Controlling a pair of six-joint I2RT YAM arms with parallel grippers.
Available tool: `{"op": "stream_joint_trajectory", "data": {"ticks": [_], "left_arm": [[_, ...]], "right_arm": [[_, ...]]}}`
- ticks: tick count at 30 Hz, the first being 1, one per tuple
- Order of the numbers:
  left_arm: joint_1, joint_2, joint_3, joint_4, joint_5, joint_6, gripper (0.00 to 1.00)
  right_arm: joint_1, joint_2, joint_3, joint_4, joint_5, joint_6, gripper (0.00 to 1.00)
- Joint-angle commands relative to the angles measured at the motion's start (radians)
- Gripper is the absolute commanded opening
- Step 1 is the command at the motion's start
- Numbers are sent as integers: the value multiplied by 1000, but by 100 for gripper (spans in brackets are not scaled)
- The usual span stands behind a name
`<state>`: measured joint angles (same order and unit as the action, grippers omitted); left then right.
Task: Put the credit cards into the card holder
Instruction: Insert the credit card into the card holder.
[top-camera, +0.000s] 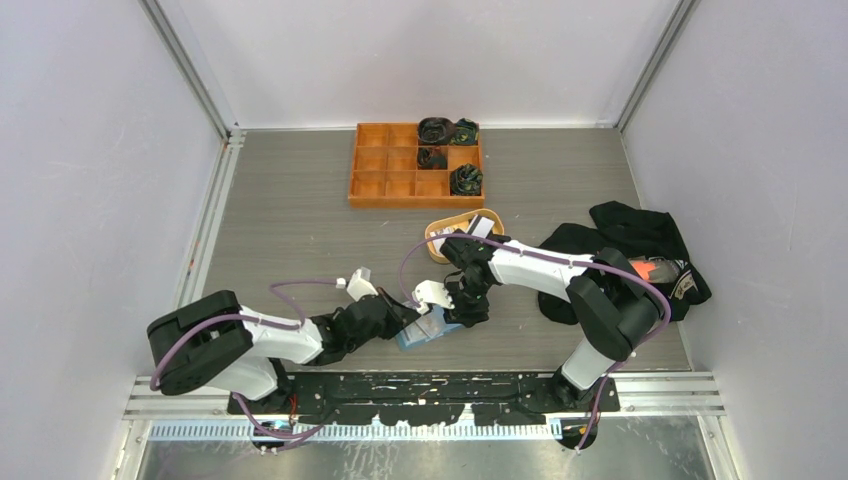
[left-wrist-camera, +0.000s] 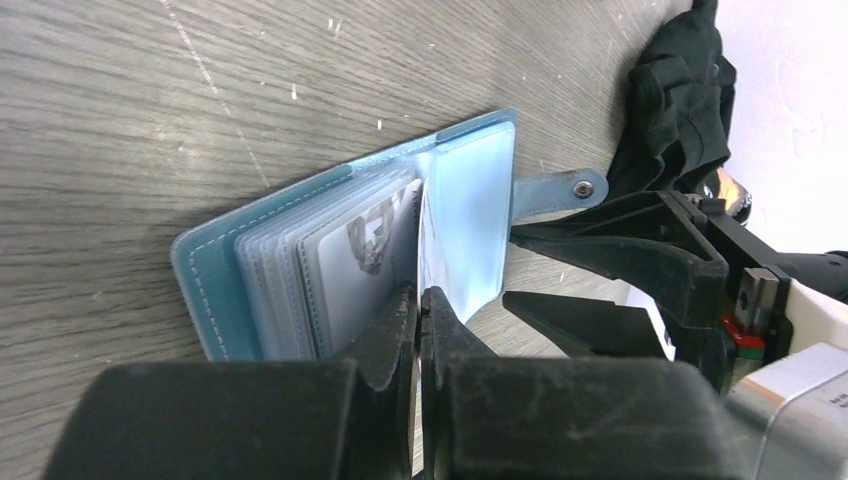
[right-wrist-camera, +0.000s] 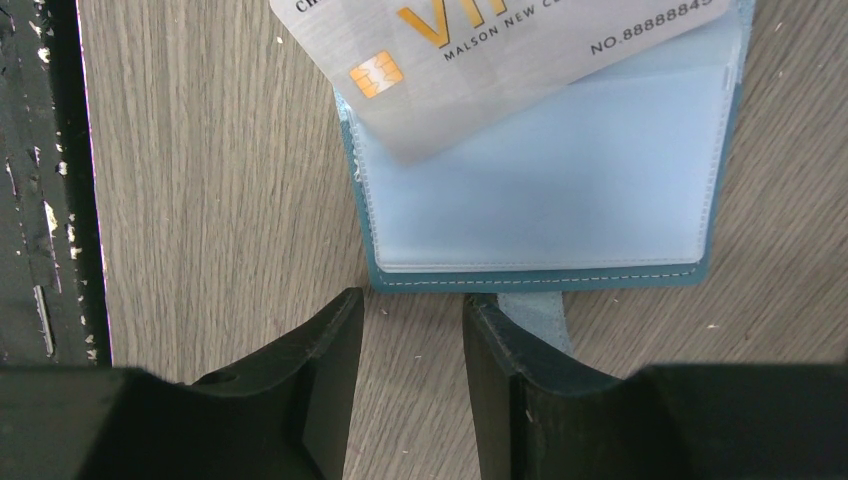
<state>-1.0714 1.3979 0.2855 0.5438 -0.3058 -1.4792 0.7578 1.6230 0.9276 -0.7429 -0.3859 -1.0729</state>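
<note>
From above, the card holder (top-camera: 427, 331) lies open on the desk (top-camera: 290, 230), toward 6 o'clock. Left wrist: your left pincer (left-wrist-camera: 420, 305) clamps the credit card (left-wrist-camera: 427, 250) edge-on; ease it squarely into the clear slot (left-wrist-camera: 470, 225) (no skew). Right wrist: the right pincer (right-wrist-camera: 405, 340) gapes empty; pin the tab (right-wrist-camera: 530, 312).

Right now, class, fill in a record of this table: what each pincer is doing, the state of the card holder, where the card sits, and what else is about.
left pincer: shut on the grey card, held edge-on
right pincer: open, at the holder's snap-tab edge
card holder: blue, lying open on the table, clear pockets showing
grey card: tilted, its chip corner over a clear pocket; not seated square in it
elsewhere: orange tray, tan dish, black cloth
</note>
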Motion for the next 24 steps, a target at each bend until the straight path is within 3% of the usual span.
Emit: {"op": "stream_joint_trajectory", "data": {"ticks": [1,6,24], "left_arm": [[-2,-21,26,-126,17,-42,0],[7,3,49,-143,43,-46,0],[120,142,42,51,224,24,0]], "right_arm": [[12,9,17,-7,-16,-2,47],[14,9,17,-9,-17,-4,47],[17,8,17,-9,-16,-5,47]]}}
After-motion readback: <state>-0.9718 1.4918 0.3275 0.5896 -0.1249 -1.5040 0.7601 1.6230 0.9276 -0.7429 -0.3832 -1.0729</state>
